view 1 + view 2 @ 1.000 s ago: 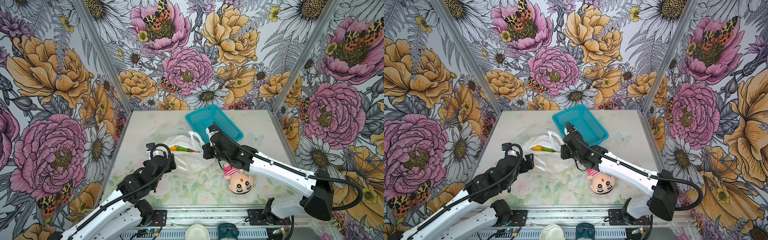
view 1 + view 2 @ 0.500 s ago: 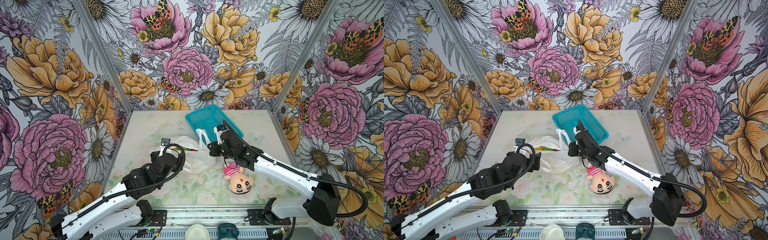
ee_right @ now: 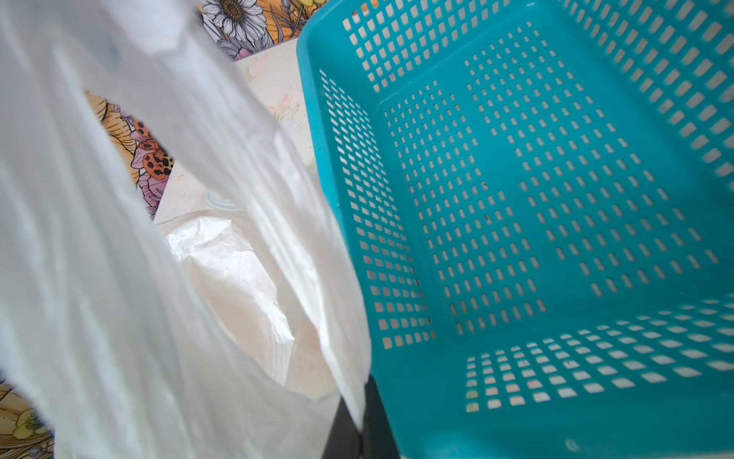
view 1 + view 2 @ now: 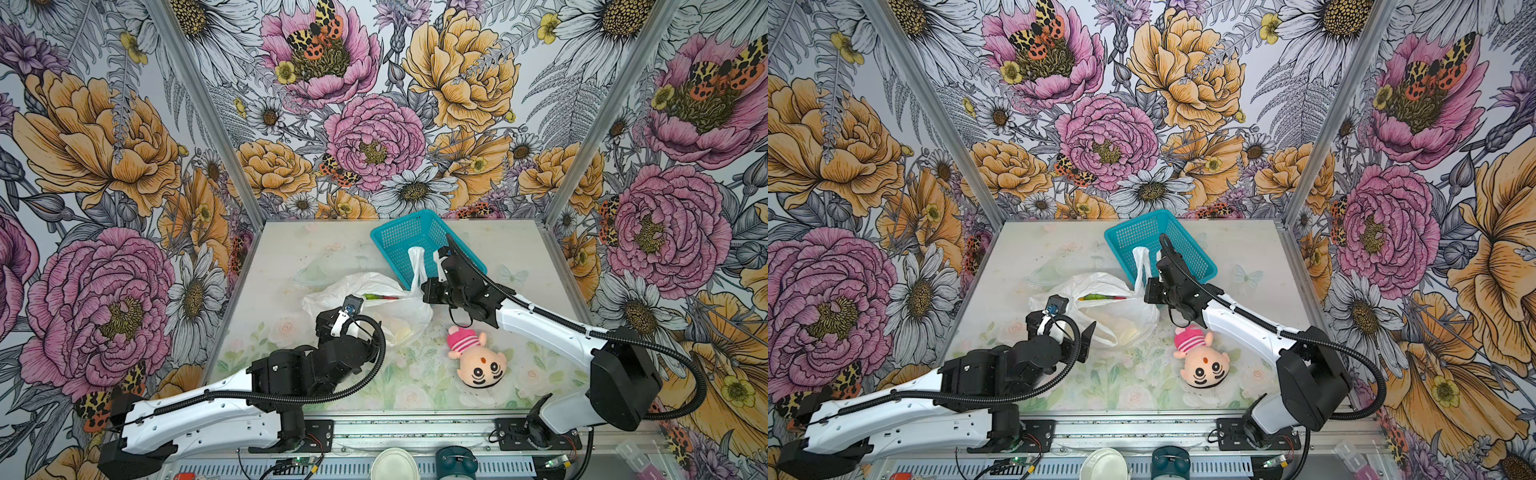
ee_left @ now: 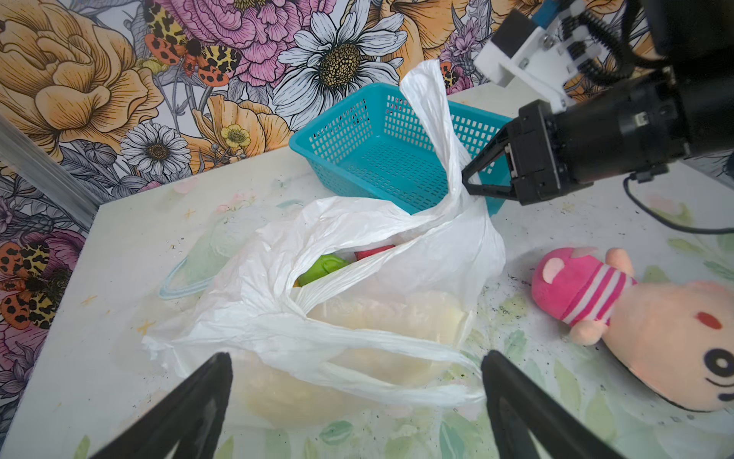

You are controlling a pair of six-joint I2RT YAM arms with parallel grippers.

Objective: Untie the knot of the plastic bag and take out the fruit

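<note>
Since a second ago our left gripper point(image 5: 355, 357) has risen near the bag point(image 5: 357, 222), central on the bench point(image 5: 119, 278), jaws apart; our right gripper point(image 5: 466, 184) clamps its handle point(image 5: 429, 103) beside the basket point(image 5: 337, 131). Fruit point(image 5: 321, 266) sits inside.

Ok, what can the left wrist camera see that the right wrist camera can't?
Only the left wrist view shows the plush doll, a green fruit and a red fruit peeking out of the plastic bag, the right hand pinching the bag's strap, and the left hand open wide. Only the right wrist view shows the teal basket right up close, with its holey floor, and the strap as a blurry white sheet in front. Both show the plastic bag, the teal basket and the flowery wall.
</note>
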